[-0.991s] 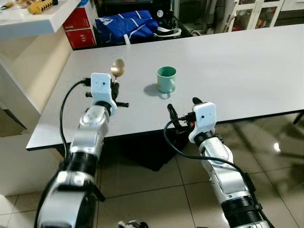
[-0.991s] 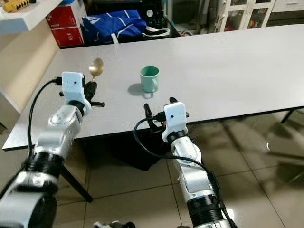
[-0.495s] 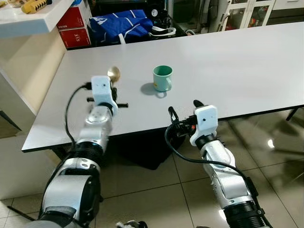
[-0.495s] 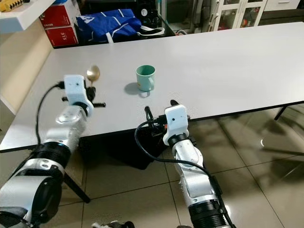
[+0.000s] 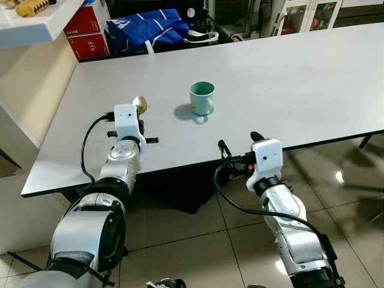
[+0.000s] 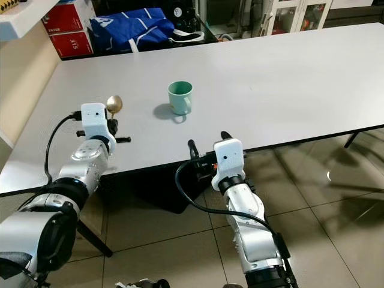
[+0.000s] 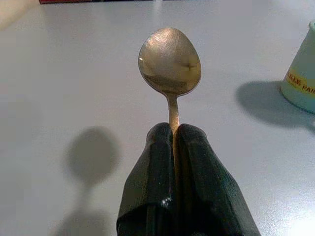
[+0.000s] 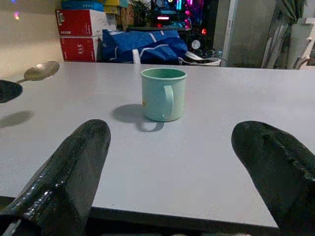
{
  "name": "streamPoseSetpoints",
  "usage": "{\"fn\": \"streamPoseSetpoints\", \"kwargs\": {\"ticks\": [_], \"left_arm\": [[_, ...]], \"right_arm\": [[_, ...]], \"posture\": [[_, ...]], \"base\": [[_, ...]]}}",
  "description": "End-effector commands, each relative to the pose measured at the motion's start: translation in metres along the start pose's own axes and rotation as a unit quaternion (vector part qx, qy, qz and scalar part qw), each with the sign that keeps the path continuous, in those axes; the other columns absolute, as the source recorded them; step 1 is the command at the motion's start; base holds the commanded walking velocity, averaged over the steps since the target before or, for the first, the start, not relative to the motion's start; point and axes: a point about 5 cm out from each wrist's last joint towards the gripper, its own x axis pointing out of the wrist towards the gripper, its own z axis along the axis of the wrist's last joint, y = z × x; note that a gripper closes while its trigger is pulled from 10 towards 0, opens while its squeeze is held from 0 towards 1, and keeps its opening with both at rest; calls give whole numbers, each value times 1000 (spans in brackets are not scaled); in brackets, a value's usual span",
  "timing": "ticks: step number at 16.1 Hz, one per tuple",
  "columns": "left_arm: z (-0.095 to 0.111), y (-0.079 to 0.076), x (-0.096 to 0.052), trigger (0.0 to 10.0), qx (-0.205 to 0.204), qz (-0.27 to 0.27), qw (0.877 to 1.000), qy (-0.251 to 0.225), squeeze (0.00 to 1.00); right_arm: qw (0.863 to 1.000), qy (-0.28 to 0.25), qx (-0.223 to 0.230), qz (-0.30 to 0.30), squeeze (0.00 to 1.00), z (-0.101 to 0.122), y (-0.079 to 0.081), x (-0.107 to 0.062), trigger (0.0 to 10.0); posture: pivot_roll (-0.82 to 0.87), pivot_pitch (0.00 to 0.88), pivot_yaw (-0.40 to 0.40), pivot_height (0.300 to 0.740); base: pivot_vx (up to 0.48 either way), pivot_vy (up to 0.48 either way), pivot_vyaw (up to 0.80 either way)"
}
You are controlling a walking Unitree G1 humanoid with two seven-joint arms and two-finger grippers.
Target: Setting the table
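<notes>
Lowering the spoon seems the main change. Left gripper point(image 5: 141, 123) stays clamped on the spoon point(image 7: 170, 64) over the table point(image 5: 300, 78), left of the mug point(image 5: 202, 98); right gripper point(image 5: 240, 150) hangs wide at the near edge.

You see a brass-gold spoon point(image 7: 170, 64) between black claw fingers point(image 7: 147, 191), over a pale grey surface point(image 5: 300, 78). The mug point(image 5: 202, 98) is mint green with a yellow label.
</notes>
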Motion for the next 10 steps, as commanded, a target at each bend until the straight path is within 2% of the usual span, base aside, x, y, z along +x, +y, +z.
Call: {"fn": "streamPoseSetpoints", "kwargs": {"ticks": [1, 4, 10], "left_arm": [[4, 3, 1, 0, -4, 12, 1000, -5, 0], [2, 3, 1, 0, -6, 12, 1000, 1, 0], [13, -1, 3, 0, -10, 7, 1000, -28, 0]], "right_arm": [[1000, 1, -3, 1, 0, 2, 1, -1, 10000], [1000, 5, -6, -1, 0, 3, 0, -6, 10000], [1000, 11, -7, -4, 0, 3, -1, -10, 10000]], "posture": [[-262, 25, 117, 740], [-282, 31, 119, 740], [-289, 37, 121, 740]], "base": [[0, 0, 0], [0, 0, 0], [0, 0, 0]]}}
